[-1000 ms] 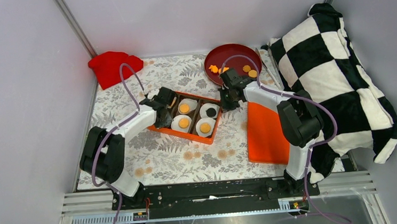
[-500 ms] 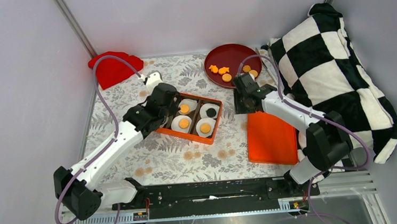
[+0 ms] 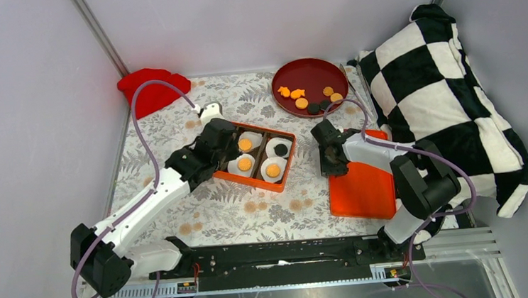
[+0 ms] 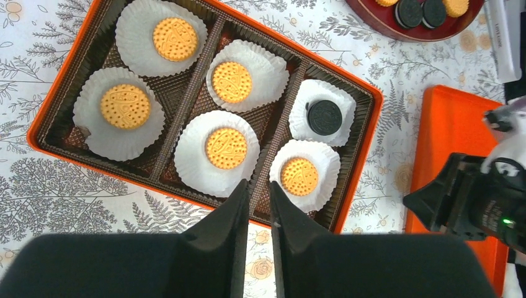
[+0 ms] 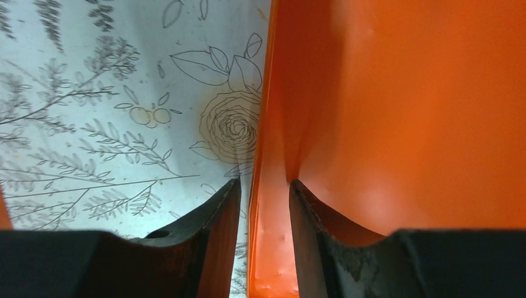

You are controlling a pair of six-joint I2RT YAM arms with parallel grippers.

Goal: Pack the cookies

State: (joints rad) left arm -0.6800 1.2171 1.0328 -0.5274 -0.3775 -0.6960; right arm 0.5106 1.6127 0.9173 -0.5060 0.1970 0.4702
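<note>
Left arm (image 3: 148, 201) stretched long from lower left up to mid-frame, white links nearly straight; left gripper (image 4: 255, 189) poised above the near rim of the tray (image 3: 249, 181), black fingers pressed almost together on nothing. Right arm (image 3: 409, 180) folded tight at lower right, elbow doubled back; right gripper (image 5: 263, 186) low at the lid (image 3: 360, 188), closing on its left rim with dark fingers still apart

Floral printed cloth (image 3: 216, 210) across the table. Plump black-and-white checked pillow (image 3: 441, 85) at right. Smooth, glossy orange lid, rectangular, right of centre. Orange tray at centre, brown corrugated liner split into three lanes. Round dark-red plate (image 3: 308, 67) at upper centre. Pleated white paper cups (image 4: 142, 139), six in the tray. Cookies (image 4: 226, 148): small embossed discs, one per cup, five golden orange, one black; more of both colours loose on the plate
</note>
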